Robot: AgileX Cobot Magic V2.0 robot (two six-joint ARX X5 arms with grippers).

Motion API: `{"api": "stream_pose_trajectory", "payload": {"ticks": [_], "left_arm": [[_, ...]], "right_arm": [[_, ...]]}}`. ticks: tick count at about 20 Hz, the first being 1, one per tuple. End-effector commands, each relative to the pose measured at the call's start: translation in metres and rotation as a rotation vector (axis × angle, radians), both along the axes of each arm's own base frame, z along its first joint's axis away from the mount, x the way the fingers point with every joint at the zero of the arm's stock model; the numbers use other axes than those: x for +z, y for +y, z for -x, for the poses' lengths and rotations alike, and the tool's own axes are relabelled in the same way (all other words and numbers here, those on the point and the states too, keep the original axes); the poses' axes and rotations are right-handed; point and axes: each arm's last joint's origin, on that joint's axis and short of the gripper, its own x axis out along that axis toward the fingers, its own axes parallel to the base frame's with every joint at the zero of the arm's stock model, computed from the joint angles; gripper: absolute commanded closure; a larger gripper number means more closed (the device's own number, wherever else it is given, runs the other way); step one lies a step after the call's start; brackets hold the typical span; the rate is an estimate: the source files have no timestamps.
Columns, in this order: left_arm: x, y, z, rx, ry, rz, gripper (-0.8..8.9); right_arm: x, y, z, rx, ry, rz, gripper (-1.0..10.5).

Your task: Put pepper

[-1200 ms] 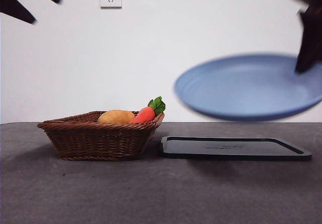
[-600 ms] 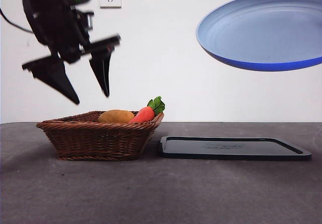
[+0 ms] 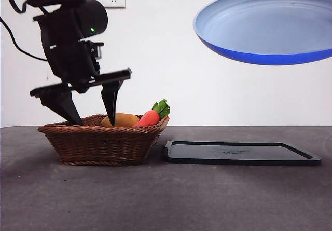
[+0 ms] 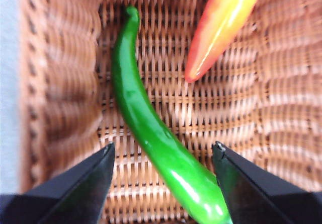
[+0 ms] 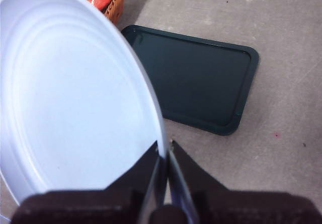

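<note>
The pepper (image 4: 151, 128) is long, glossy and green, and lies on the floor of the wicker basket (image 3: 98, 140); the front view hides it behind the basket's wall. My left gripper (image 4: 163, 156) (image 3: 89, 116) is open, its tips dipping into the basket with one jaw on each side of the pepper's thick end, apart from it. High at the right, my right gripper (image 5: 165, 156) is shut on the rim of the blue plate (image 3: 264, 23) (image 5: 75, 93), which hangs tilted in the air.
In the basket also lie an orange carrot (image 3: 150, 117) (image 4: 221, 25) with a green top and a tan potato-like lump (image 3: 120, 120). A dark flat tray (image 3: 241, 152) (image 5: 201, 80) rests on the grey table to the basket's right, below the plate.
The left arm came down from the top left, and its open jaws now reach into the basket. The plate rose, then shifted slightly left.
</note>
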Motion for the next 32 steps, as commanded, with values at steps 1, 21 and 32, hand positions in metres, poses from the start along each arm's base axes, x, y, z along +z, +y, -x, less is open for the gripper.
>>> {"api": "stream_pose_trajectory", "payload": {"ticks": [1, 21, 32], "left_arm": [[-0.01, -0.007, -0.007, 0.008, 0.012, 0.0, 4.77], [-0.025, -0.014, -0.011, 0.066, 0.061, 0.054, 6.76], [0.016, -0.009, 0.002, 0.049, -0.017, 0.111, 6.77]], "right_arm": [[0.003, 0.001, -0.001, 0.001, -0.014, -0.016, 9.4], [0.004, 0.001, -0.002, 0.004, -0.019, -0.014, 9.4], [0.003, 0.001, -0.003, 0.003, -0.019, -0.014, 9.4]]}}
